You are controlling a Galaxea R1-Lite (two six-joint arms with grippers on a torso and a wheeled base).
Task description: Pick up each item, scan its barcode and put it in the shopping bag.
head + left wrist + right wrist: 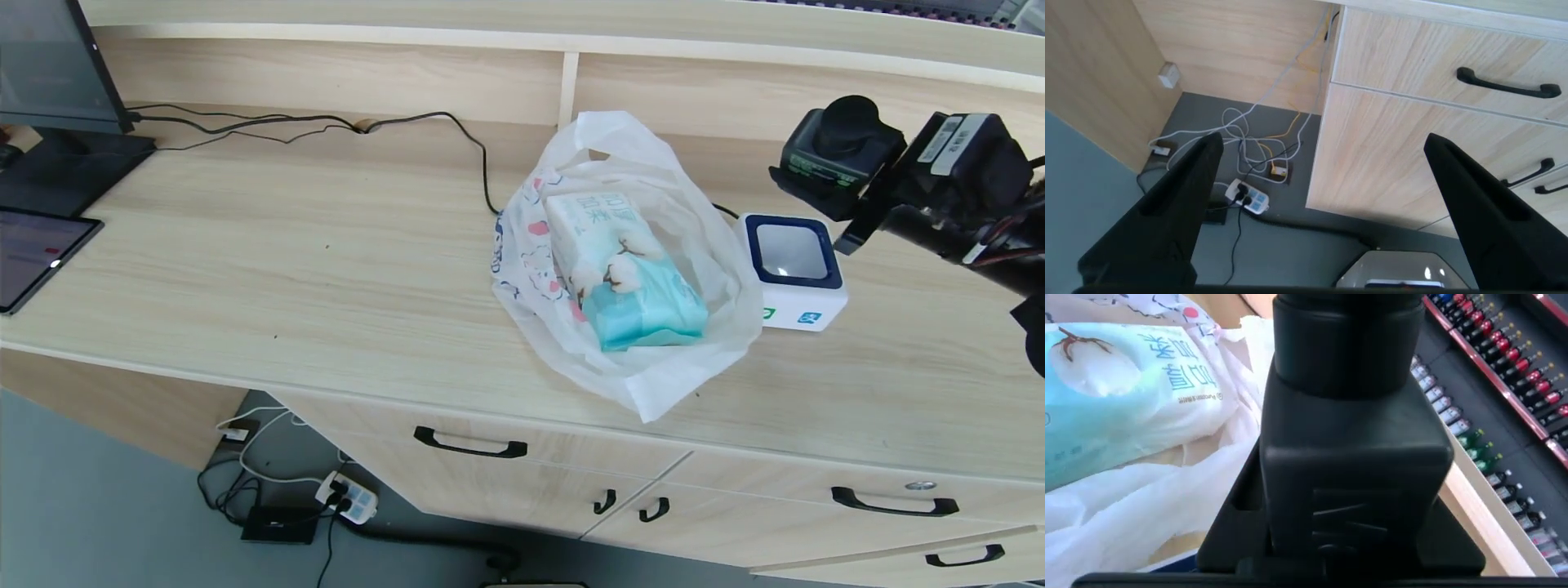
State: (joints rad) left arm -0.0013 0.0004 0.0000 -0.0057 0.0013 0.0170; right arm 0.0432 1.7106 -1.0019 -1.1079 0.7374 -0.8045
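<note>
Looking down from the head, we see the shopping bag [653, 384] lying open on the wooden counter [286, 269]. A tissue pack [620, 269] is inside it, and a white scanner box [796, 273] stands just beside it on the robot's right. Above that box the right gripper [873, 188] is clamped on a black square bottle [841, 155], held clear of the counter.

The right wrist view adds the pack's print up close and rows of small bottles [1503, 367] beyond the counter's far wall. The black bottle blocks the middle of that view, so we cannot see the fingers around it.

The left wrist view looks below the counter. There the left gripper [1323, 143] hangs spread wide and holding nothing, facing the drawer fronts [1413, 122], with a power strip [1248, 196] among cords on the floor.

A monitor [49, 65] and a tablet [33, 253] are cut off at the head view's left edge.

The bag's front hem lies near the counter's front edge. A broad stretch of bare wood runs from the bag to the tablet.
</note>
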